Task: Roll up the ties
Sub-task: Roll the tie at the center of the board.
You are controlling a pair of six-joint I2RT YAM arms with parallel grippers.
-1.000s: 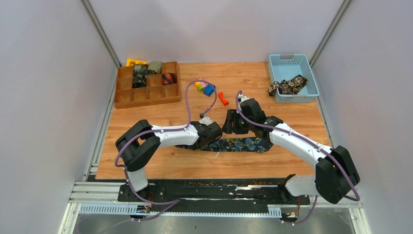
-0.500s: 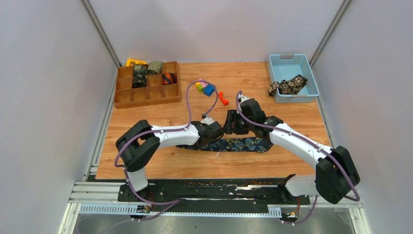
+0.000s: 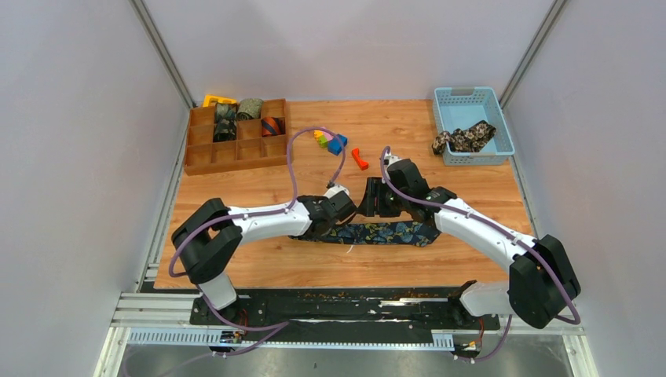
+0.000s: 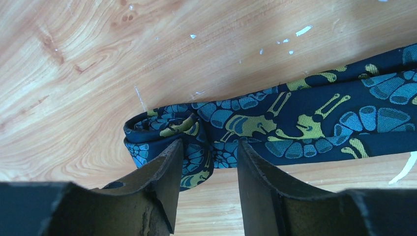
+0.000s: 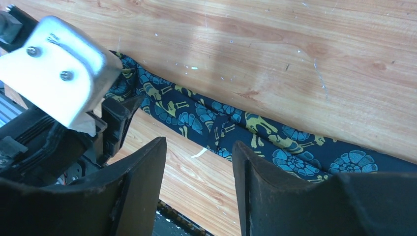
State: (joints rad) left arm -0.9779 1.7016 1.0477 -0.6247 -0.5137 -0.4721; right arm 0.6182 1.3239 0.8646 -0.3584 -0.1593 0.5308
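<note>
From above you see the navy paisley tie [image 3: 389, 232] lying flat across the near middle of the table [image 3: 236, 259]. Both arms meet over its left part, but neither jaw gap reads from there.

Your left wrist view fills that in. The left gripper [image 4: 209, 164] stands with its jaws apart, straddling the tie's end. That end is folded back into a small loose curl at the left finger's tip, and nothing is pinched.

Your right wrist view shows the right gripper [image 5: 199, 164] spread as well, holding nothing, above the wood just beside the tie. The strip runs diagonally past its tips, with the left gripper's metal bracket close on the left.

Only the top view gives you the edges:
- The wooden organiser [image 3: 236, 157] with coiled ties [image 3: 250, 107] sits at the far left.
- The blue basket [image 3: 459, 116] with a black-tan tie [image 3: 465, 138] sits at the far right.
- The coloured blocks [image 3: 330, 141] lie behind the grippers.

Open wood runs from the tie to the near edge.
</note>
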